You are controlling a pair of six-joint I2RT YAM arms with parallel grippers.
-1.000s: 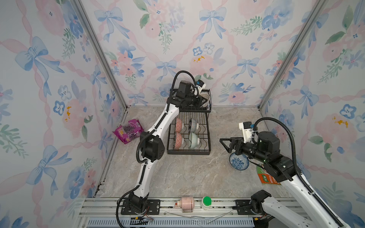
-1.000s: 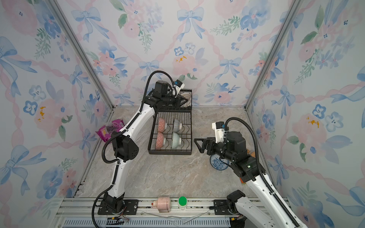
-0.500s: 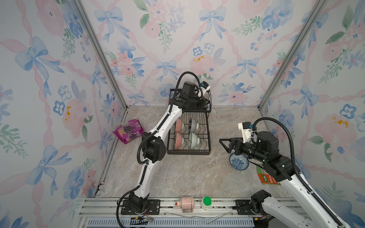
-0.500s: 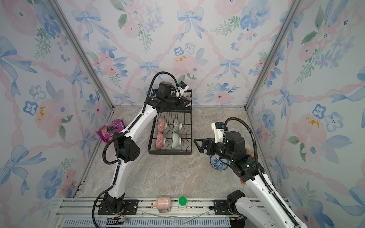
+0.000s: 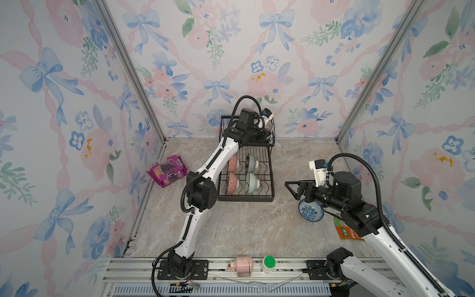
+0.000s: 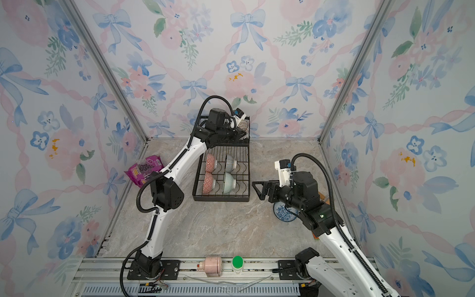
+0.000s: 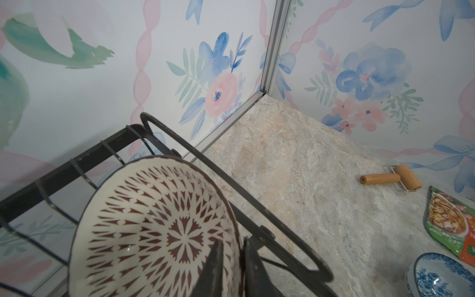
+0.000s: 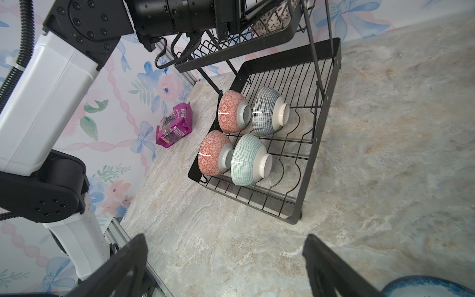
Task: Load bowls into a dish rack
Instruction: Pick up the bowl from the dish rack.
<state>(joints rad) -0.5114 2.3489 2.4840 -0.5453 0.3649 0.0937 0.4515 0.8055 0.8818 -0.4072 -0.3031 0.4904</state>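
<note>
The black dish rack (image 5: pixel 246 198) (image 6: pixel 221 199) stands at the back of the table. In its upper basket sits a white bowl with a dark lattice pattern (image 7: pixel 159 231) (image 5: pixel 268 125). My left gripper (image 7: pixel 232 259) (image 5: pixel 267 132) is shut on this bowl's rim, one finger inside and one outside. The lower tier holds two pink-red bowls (image 8: pixel 231 113) (image 8: pixel 213 154), a dark blue lattice bowl (image 8: pixel 267 110) and a mint bowl (image 8: pixel 246 159), all on edge. A blue floral bowl (image 5: pixel 311 212) (image 8: pixel 424 286) rests on the table. My right gripper (image 8: pixel 223 257) (image 5: pixel 295 187) hovers open beside it, holding nothing.
A purple snack bag (image 5: pixel 167 171) lies left of the rack. A green and orange packet (image 5: pixel 347 232) and a wooden roller (image 7: pixel 390 177) lie near the right wall. A pink bottle (image 5: pixel 244 264) and a green-capped jar (image 5: pixel 268 262) sit on the front rail.
The left gripper has barely moved, and its jaws have closed onto the lattice bowl's rim. The right arm has stayed still.
</note>
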